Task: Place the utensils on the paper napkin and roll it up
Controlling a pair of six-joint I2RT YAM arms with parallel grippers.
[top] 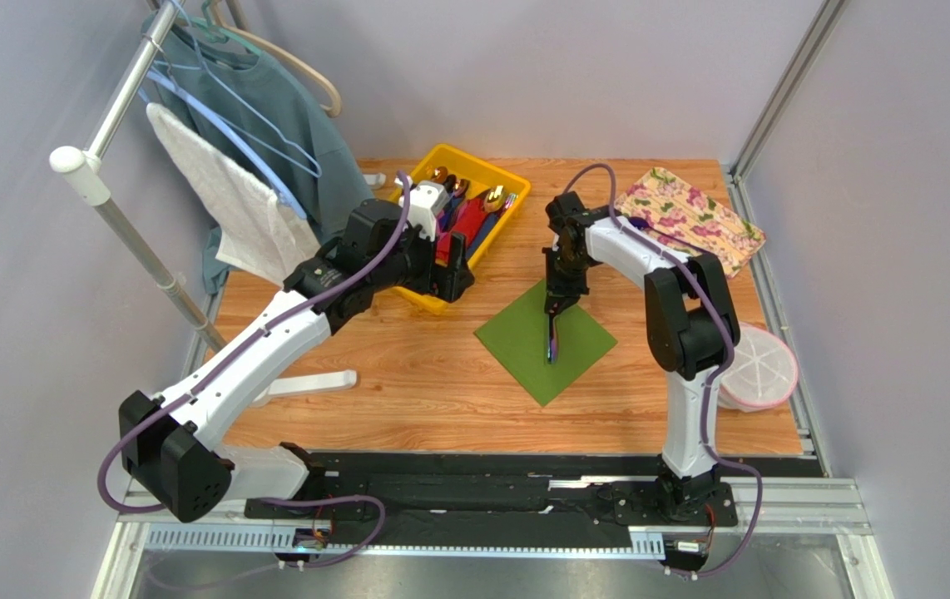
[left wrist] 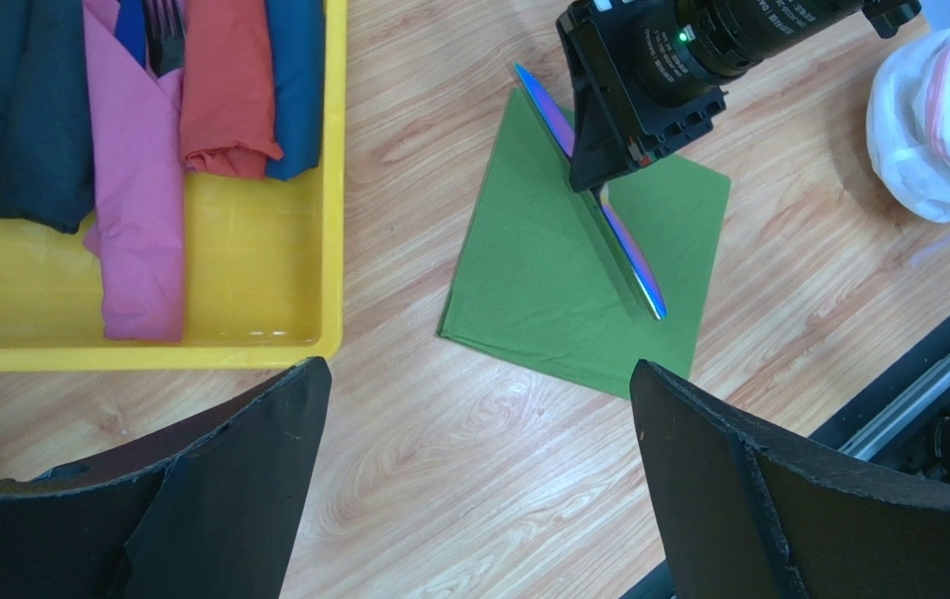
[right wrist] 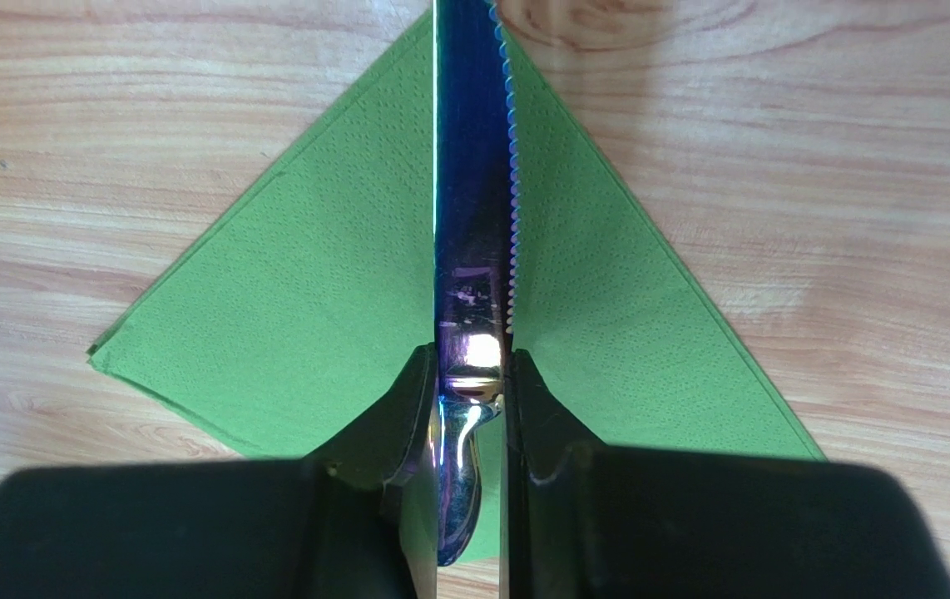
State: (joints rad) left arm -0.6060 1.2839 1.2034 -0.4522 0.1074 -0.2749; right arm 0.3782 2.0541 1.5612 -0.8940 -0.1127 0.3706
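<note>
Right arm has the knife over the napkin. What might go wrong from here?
The right gripper pinches the slick, slim iridescent knife, so it may twist or slide on release. The green paper napkin lies loose on the wooden table; a dragging knife might shift or crease it. The knife's tip overhangs the napkin's corner, which may spoil the roll.

Top view: high, far, looking down. Left wrist: nearer, downward. Right wrist: very close. All share paper napkin.

Glossy iridescent metal knife, matt paper napkin
</note>
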